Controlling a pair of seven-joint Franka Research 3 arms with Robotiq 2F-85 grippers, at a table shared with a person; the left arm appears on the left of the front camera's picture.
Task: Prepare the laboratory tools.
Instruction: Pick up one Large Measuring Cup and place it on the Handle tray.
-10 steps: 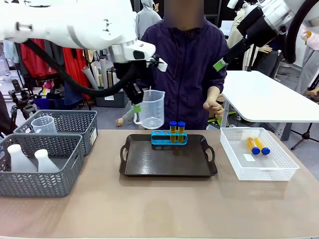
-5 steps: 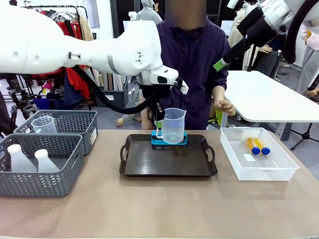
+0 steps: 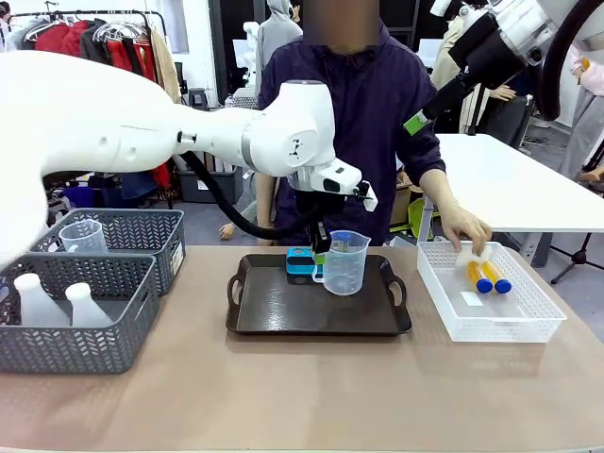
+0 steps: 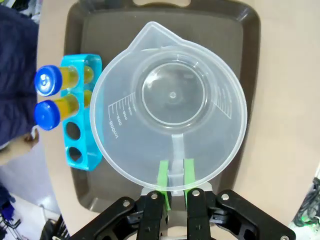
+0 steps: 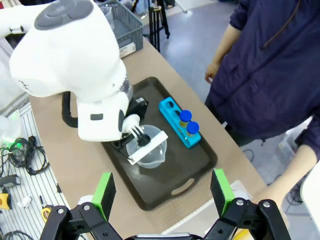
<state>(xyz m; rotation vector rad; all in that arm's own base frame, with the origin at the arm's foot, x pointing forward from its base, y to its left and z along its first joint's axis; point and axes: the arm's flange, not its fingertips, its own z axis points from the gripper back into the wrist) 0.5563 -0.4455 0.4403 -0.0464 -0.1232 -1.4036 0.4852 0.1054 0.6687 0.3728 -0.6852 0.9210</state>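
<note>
Jug (image 3: 345, 264) position is the main change in the front view. A second ago it was carried high, over the tray's left half. Now it sits low over the tray's far side, just beside the rack (image 3: 300, 261). We cannot confirm that its base touches the tray. The left hand (image 3: 321, 247) stays clamped on the jug's handle. The person's hand (image 3: 467, 231) has moved from the chest to the white basket (image 3: 528, 316) on the worktop and reaches for the loose tubes (image 3: 486, 276) there.

From the left wrist, the left hand (image 4: 174, 175) pinches the handle between its green pads, jaws together on it. The jug (image 4: 170, 100) is upright and empty, with the rack (image 4: 80, 150) alongside. Two of the rack's wells are filled and two are free.

From the right wrist, the right hand (image 5: 162, 192) hovers high to the right of the tray (image 5: 200, 160) with fingers wide apart, holding nothing.

We judge that placing the jug is nearly done and only the release remains. The other tubes appear to be next.
</note>
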